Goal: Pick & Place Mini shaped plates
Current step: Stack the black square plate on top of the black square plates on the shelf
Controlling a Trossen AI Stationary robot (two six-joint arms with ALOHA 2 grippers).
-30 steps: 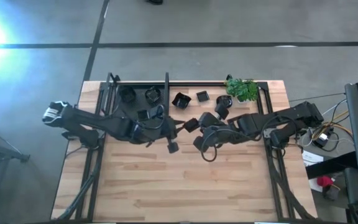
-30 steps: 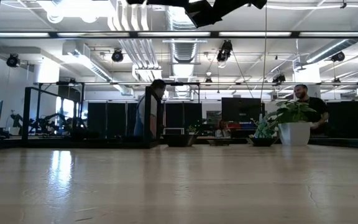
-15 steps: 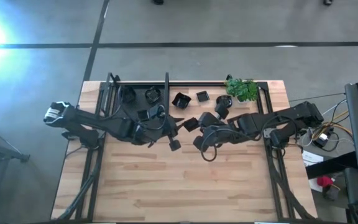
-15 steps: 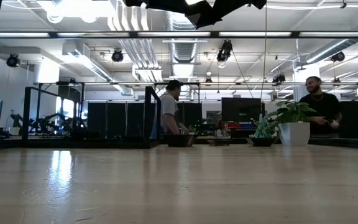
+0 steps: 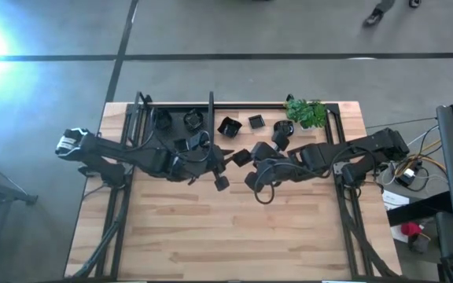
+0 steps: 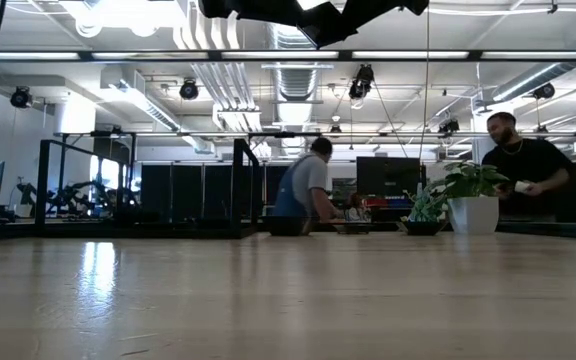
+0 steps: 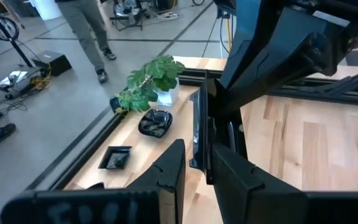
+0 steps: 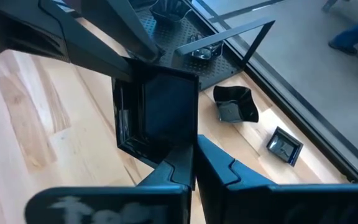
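Your left gripper (image 5: 225, 159) and right gripper (image 5: 246, 159) meet mid-table, the left still part open, the right clamped on one square mini plate (image 8: 160, 115) held on edge above the wood. More mini plates (image 5: 228, 126) line the table's far edge, left of the green plant (image 5: 306, 112). Table (image 5: 226, 236) near half bare.

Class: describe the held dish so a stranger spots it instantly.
Look to the middle of the wooden table, where both arms meet. The right hand pinches a square black dish there; unlike the dishes along the far edge, it stands on edge.
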